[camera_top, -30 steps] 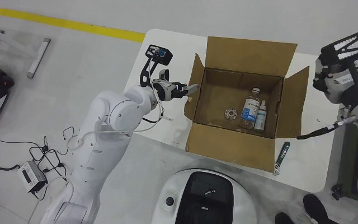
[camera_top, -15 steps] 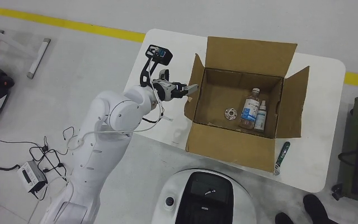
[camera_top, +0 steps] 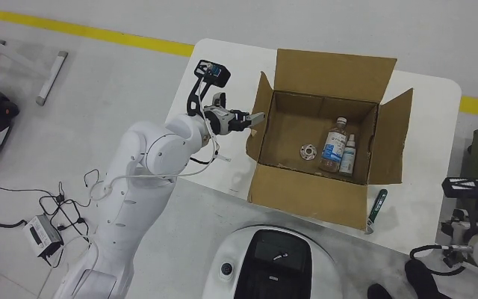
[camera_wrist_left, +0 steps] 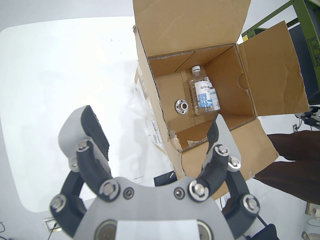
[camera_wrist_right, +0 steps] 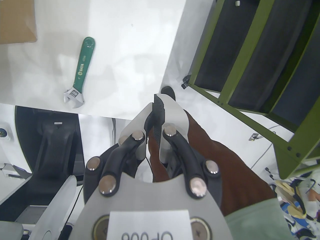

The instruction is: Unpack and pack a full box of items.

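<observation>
Jaws: left gripper [camera_top: 256,119] spread wide beside box [camera_top: 314,196]; right gripper [camera_wrist_right: 158,106] pinched together, empty, off table [camera_wrist_right: 112,13] edge near wrench [camera_wrist_right: 81,68].

The larger bottle [camera_wrist_left: 203,96] lying inside the box [camera_wrist_left: 190,21] carries a white-and-blue label with bold digits and fine print. White printed stickers [camera_wrist_left: 153,131] sit on the box's outer wall. The wrench [camera_wrist_right: 80,68], near the box, bears white lettering on its green handle. Beyond the box, the green rack [camera_wrist_left: 315,51] has black lettering.
</observation>
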Tool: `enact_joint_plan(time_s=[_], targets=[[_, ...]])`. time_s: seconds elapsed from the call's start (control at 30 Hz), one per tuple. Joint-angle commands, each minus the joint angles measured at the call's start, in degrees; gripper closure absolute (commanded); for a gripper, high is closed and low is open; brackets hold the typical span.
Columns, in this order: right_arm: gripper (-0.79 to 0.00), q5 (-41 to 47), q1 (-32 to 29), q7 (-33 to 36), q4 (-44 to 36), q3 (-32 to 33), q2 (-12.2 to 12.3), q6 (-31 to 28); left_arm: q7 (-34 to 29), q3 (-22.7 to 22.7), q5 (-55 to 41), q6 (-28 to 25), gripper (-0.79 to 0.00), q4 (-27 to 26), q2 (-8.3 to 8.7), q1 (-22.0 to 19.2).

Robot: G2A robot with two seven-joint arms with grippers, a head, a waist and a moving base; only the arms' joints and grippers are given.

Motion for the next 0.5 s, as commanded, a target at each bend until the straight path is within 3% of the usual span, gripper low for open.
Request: enact_joint_plan(time_s=[0.0,0.2,0.47], targets=[[0.000,0.1,0.1,0.1,0.0,0.1,0.0,0.0,0.0,0.0,0.0,0.0,-0.785,0.0,0.00,0.0],[0.000,0.2,0.0,-0.2,0.2,0.0,0.0,0.1,0.0,0.0,0.0,0.0,-0.785,0.0,0.00,0.0],[0.000,-2.0,0.3,-0.8,5.3,-8.9,-1.3,16.6,0.0,0.0,0.0,0.0,-0.785,0.0,0.00,0.0]])
